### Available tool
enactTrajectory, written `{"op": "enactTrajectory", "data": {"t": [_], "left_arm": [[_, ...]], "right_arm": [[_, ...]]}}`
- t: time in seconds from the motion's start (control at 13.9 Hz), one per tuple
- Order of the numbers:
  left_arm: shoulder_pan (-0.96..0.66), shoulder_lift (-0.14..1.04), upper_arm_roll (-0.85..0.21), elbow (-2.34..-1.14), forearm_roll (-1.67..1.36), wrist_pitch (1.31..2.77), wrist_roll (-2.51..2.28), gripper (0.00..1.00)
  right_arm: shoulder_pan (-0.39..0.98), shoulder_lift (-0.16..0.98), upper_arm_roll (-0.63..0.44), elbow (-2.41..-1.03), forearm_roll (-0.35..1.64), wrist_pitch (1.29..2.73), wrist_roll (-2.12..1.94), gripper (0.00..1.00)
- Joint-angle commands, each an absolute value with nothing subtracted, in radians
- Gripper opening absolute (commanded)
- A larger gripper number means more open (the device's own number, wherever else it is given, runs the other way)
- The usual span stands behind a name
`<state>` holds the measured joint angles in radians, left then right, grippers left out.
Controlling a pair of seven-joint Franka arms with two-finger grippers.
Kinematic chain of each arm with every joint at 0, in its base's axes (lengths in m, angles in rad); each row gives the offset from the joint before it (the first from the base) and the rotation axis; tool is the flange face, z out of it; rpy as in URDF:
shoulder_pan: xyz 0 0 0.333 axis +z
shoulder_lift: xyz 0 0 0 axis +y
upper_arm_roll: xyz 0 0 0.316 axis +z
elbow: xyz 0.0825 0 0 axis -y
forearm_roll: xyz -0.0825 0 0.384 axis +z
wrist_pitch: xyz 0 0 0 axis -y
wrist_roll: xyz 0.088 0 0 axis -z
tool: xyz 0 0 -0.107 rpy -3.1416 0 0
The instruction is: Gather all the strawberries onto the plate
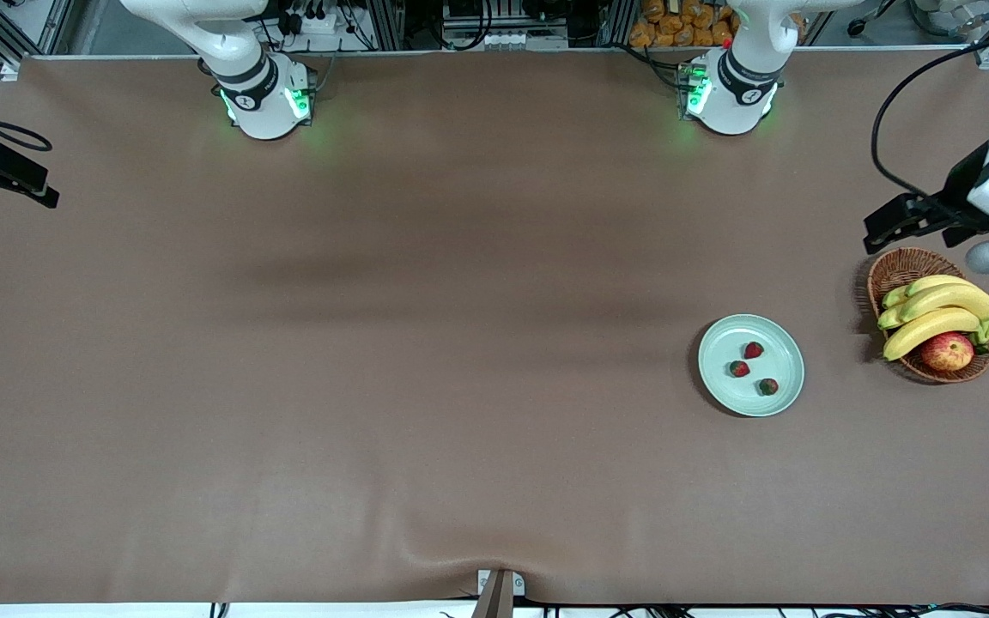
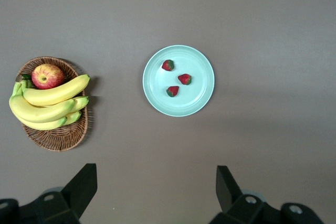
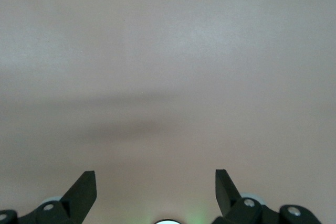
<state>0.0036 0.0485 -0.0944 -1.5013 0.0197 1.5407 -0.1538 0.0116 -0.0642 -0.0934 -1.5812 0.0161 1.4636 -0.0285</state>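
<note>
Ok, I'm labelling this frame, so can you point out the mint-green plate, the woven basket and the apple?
Round pale mint-green plate (image 1: 782,393): front view, bare part near the rim.
Brown woven wicker basket (image 1: 898,268): front view, inner wall above the bananas.
Red-yellow apple (image 2: 47,76): left wrist view, middle of the fruit.
</note>
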Motion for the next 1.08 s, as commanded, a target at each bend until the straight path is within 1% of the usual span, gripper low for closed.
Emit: {"op": "enactTrajectory", "data": {"t": [0.0,0.14,0.43,1.01], "left_arm": [[-0.029,0.012,-0.031,-1.517,-0.032,1.496,-0.082,1.0],[-0.055,-0.008,-0.014,-1.537,-0.034,1.477,-0.063,1.0],[-0.058,-0.04,-0.015,-1.588,-0.031,1.509,-0.06,1.0],[-0.044,-0.023,-0.021,-1.56,-0.011,1.513,-0.075,1.0]], "right_arm": [[0.005,-0.057,-0.089,-1.566,0.025,1.459,-0.028,1.0],[0.002,-0.057,-0.089,-1.566,0.025,1.457,-0.028,1.0],[0.003,-0.057,-0.089,-1.566,0.026,1.457,-0.028,1.0],[0.005,-0.057,-0.089,-1.566,0.026,1.457,-0.028,1.0]]}}
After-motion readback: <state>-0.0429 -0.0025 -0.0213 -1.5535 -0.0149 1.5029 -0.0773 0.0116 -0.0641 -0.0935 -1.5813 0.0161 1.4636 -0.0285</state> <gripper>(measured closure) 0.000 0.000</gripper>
